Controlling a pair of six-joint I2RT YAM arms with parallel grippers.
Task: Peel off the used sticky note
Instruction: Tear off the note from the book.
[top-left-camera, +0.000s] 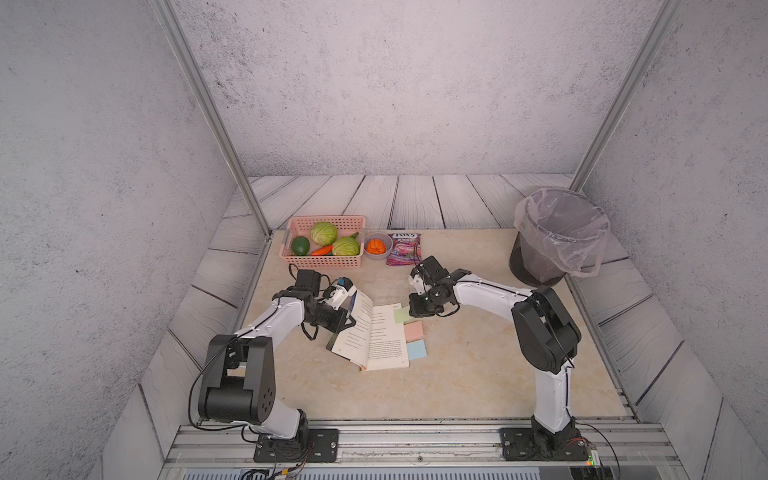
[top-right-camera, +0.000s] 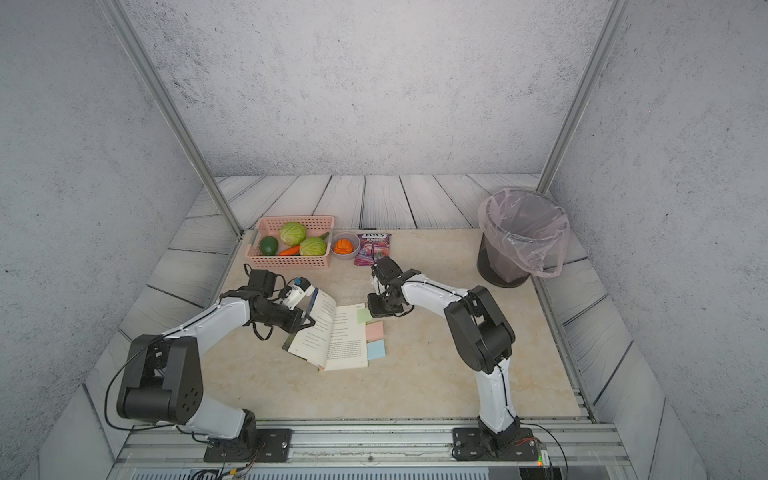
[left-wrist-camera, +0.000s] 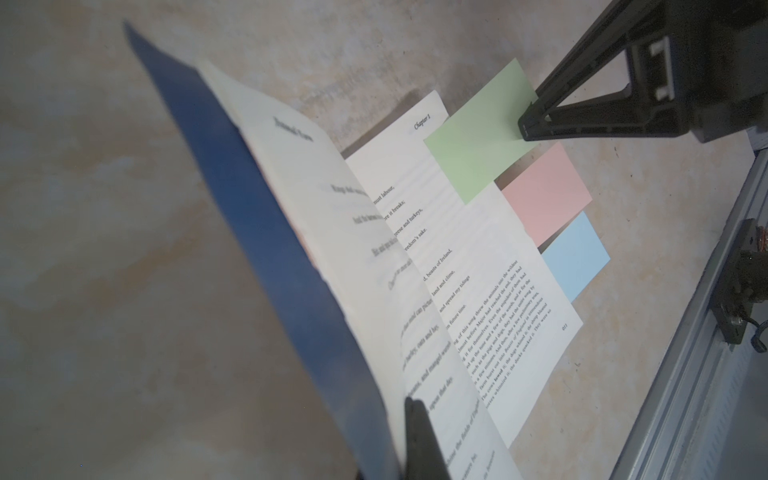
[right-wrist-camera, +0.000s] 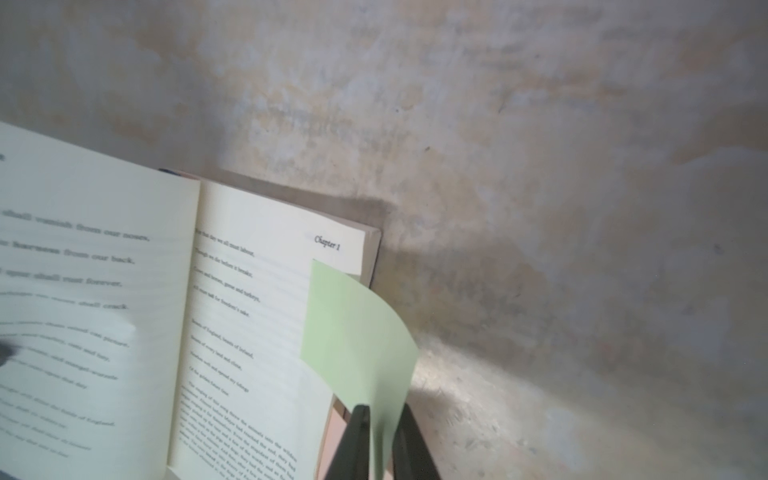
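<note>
Pinch first: my right end effector (right-wrist-camera: 382, 415) has its two fingers closing on the outer edge of the green sticky note (right-wrist-camera: 357, 332), with the paper between them but not yet clamped. The note's free part curves up off the page toward the fingers. Its other edge lies against the right-hand page of the book (top-left-camera: 384, 338), just under the heading "Chapter 1".

Along that same page edge, nearer to me, come a pink note (top-left-camera: 413, 331) and then a blue note (top-left-camera: 416, 349). Both lie flat and jut out past the page over the tabletop (top-left-camera: 457, 365).

My left end effector (left-wrist-camera: 403, 440) is closed tight on the book's left half, with the blue cover and the pages nipped together and held tilted up off the tabletop. Only one finger shows in my left wrist view, lying dark across the print. The right half of the book lies flat and open.

Further out, along the far edge, stands a pink basket (top-left-camera: 328, 219) holding two cabbages, an avocado and a carrot. Just beside it is a grey bowl (top-left-camera: 378, 257) with something orange inside, then a purple candy bag (top-left-camera: 403, 249). Well apart, at the far right corner, stands a dark bin (top-left-camera: 536, 266) lined with a clear plastic bag.
</note>
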